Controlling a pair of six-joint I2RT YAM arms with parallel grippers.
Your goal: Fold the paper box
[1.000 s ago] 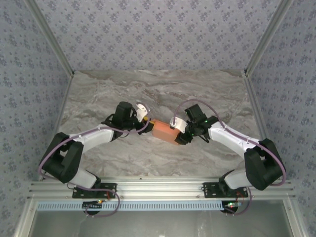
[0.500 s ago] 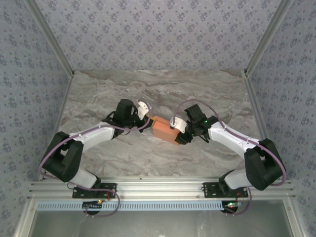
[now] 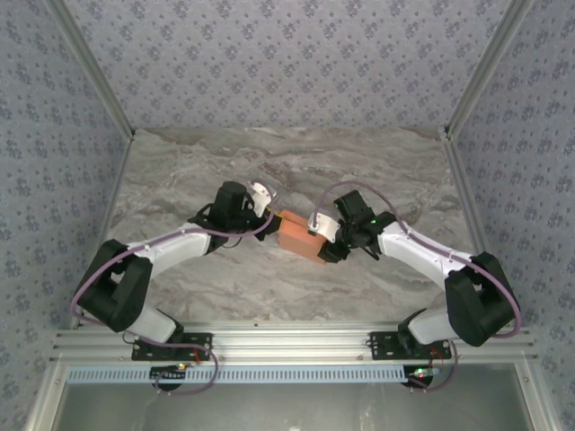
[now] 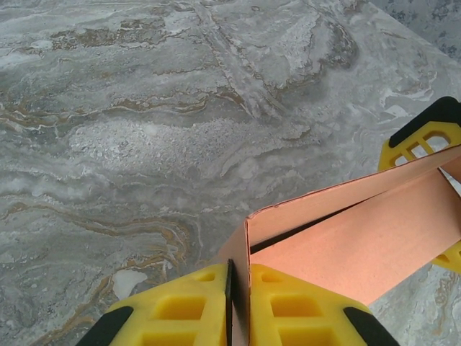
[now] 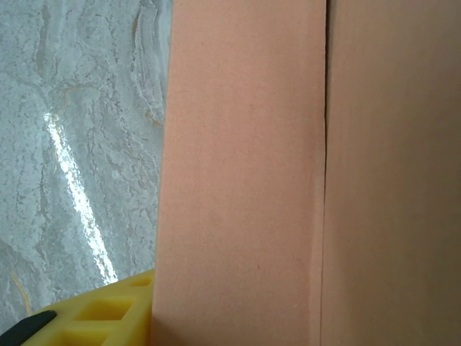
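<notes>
The salmon-orange paper box (image 3: 300,235) is held between both arms at the middle of the table. My left gripper (image 3: 270,210) is shut on a thin card flap at the box's left end. In the left wrist view, its yellow fingers (image 4: 180,310) pinch that flap edge, and the box (image 4: 353,238) stretches away to the right, partly open along its top seam. My right gripper (image 3: 325,239) grips the box's right end, and its yellow fingers (image 4: 423,137) show on either side of the card. In the right wrist view the box (image 5: 245,180) sits very close, with one finger (image 5: 94,317) beside it.
The marbled table (image 3: 287,162) lies all around the box. Patterned walls (image 3: 287,63) stand at the back and sides. An aluminium rail (image 3: 287,346) runs along the near edge, by the arm bases.
My left gripper has barely moved, and the box has stayed in place. The right gripper has barely moved.
</notes>
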